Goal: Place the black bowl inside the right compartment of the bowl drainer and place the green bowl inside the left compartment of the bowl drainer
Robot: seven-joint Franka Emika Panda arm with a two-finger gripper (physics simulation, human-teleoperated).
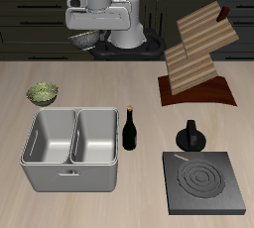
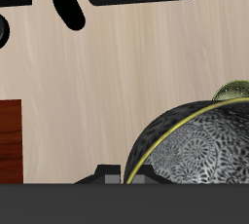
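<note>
The table (image 1: 119, 83) carries the bowl drainer (image 1: 71, 163) near its front edge, both basins empty. Far back stands a wooden rack (image 1: 198, 58), and near the front lies a dark stove plate (image 1: 206, 184) with a small black pot (image 1: 190, 136) just behind it.

The hand (image 1: 87, 32) hangs high above the table's far side. Its fingers look closed narrowly on the rim of the black bowl (image 1: 87, 42), which is lifted clear and tilted. In the wrist view the bowl (image 2: 199, 145) hangs edge-on from a pinch at one side only.

The green bowl (image 1: 42, 93) sits on the table just behind the drainer's far corner. A dark bottle (image 1: 130, 128) stands upright, just beside the drainer's end wall.

The main risk, as I judge it, is that the one-sided rim grip lets the bowl swing or slip on the way to the right compartment. It could then drop short and knock the green bowl or catch on the drainer's rim. A low or wide approach could tip the bottle. Releasing over the middle wall could send the bowl into the wrong basin
</note>
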